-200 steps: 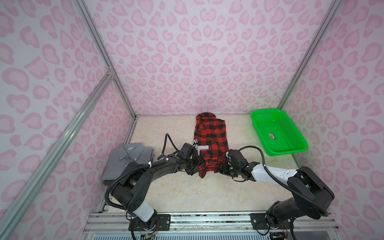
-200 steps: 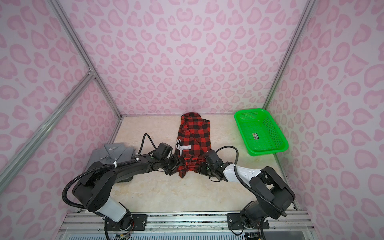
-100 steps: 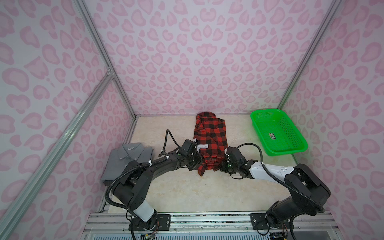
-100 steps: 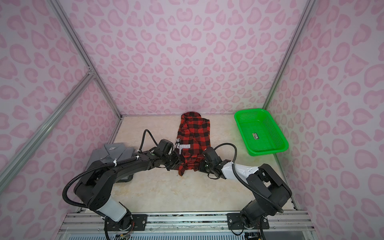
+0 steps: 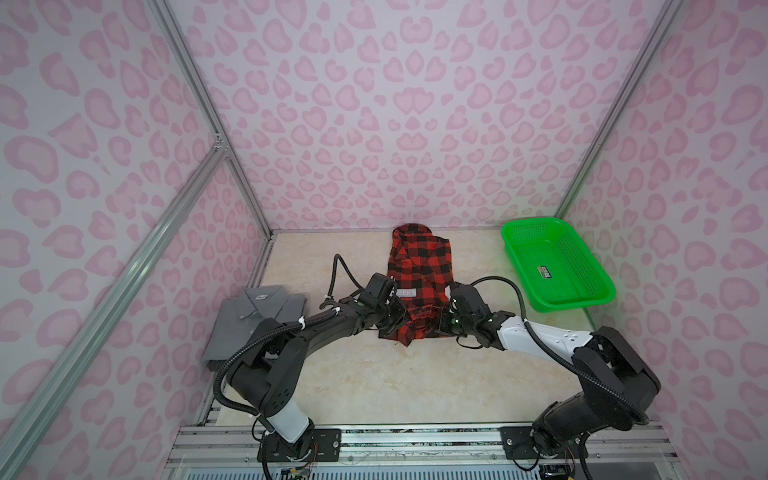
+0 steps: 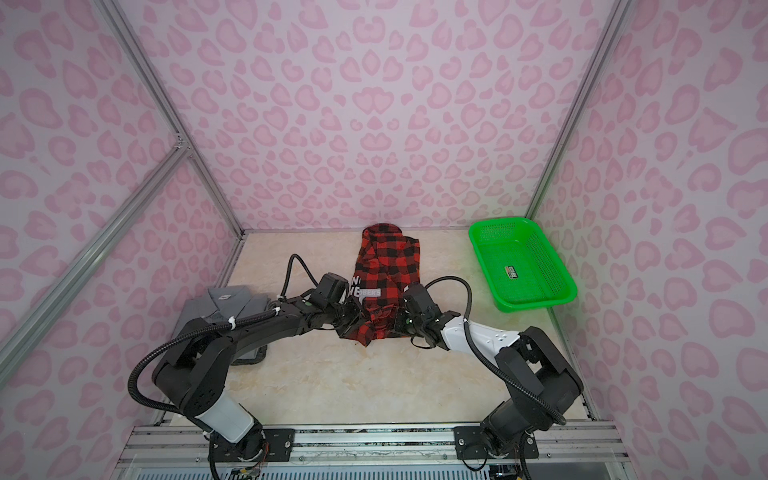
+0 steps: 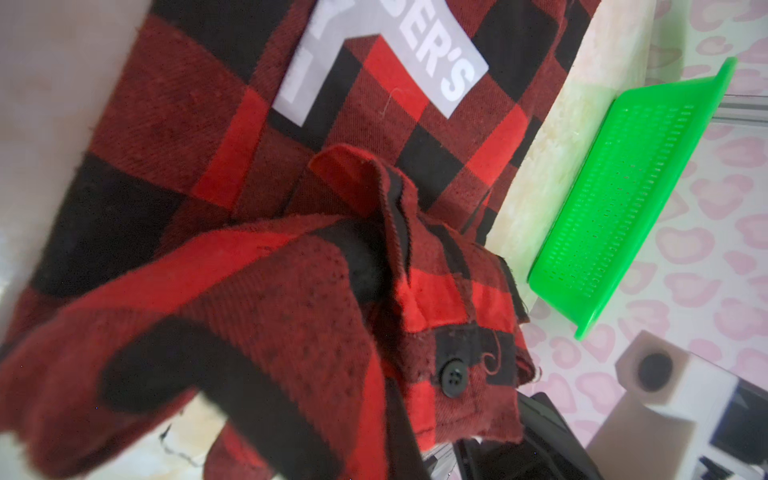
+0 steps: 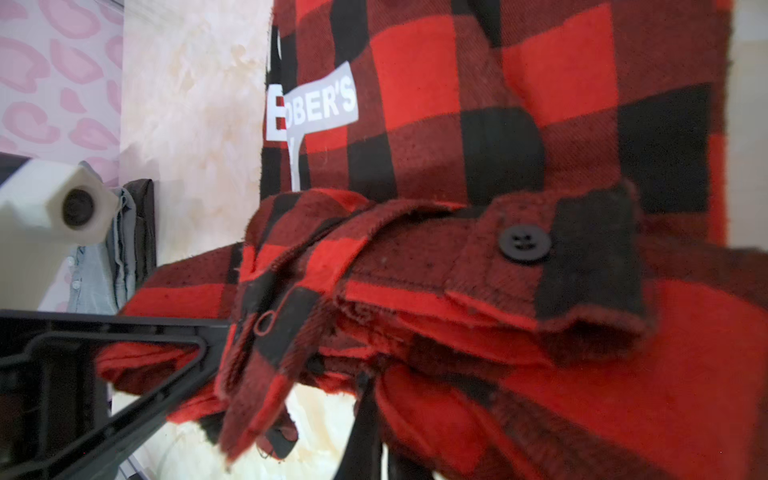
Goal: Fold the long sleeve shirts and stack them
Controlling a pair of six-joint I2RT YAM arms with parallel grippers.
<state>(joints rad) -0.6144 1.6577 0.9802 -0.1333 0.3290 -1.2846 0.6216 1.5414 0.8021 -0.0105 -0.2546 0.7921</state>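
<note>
The beige marbled counter (image 5: pixel 395 382) fills the floor of the pink-patterned enclosure. A red-and-black checked cloth shirt (image 5: pixel 419 266) lies lengthwise at its centre, reaching from the far wall toward the near side, folded narrow. Its near end is bunched and raised off the counter. A green perforated plastic basket (image 5: pixel 569 266) stands at the far right, well apart from that shirt. A plain grey collared cloth shirt (image 5: pixel 249 316) lies folded at the left edge, partly behind the left arm in both top views.

The left hand (image 5: pixel 392 322) and the right hand (image 5: pixel 440 324) meet the checked shirt's near end from opposite sides. Each has its fingers pressed together, pinching the gathered hem. In the right wrist view, layered cloth drapes over a black finger (image 8: pixel 137 374).

A grey printed patch (image 7: pixel 419 41) with white lettering sits on the shirt just beyond the grip. A black button (image 8: pixel 524 243) shows on a cuff in the bunched cloth.
</note>
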